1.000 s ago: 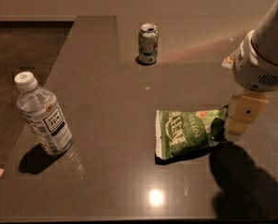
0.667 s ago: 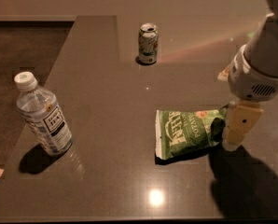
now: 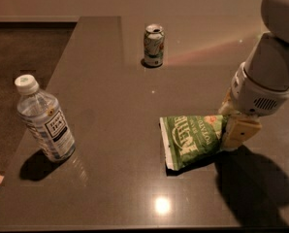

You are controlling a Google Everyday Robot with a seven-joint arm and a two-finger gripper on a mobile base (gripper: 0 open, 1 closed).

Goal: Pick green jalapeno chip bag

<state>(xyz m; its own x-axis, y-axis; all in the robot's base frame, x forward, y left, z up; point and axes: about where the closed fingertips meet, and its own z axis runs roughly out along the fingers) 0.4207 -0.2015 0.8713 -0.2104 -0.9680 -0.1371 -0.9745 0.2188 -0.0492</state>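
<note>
The green jalapeno chip bag is a crinkled green foil bag with white lettering and a small orange-red patch near its right end. It lies right of the table's middle. My gripper hangs from the white arm at the right and is closing on the bag's right end. One tan finger shows in front of that end. The bag's right end is slightly raised, while its left end rests on the table.
A green-and-white drink can stands at the back middle. A clear water bottle with a white cap stands at the left. The dark table has its front edge well below the bag. The arm's shadow falls at the lower right.
My gripper has come down and slightly left onto the bag's right end and is closing on it. The bag has tilted and its right end has narrowed. The can and bottle have not moved.
</note>
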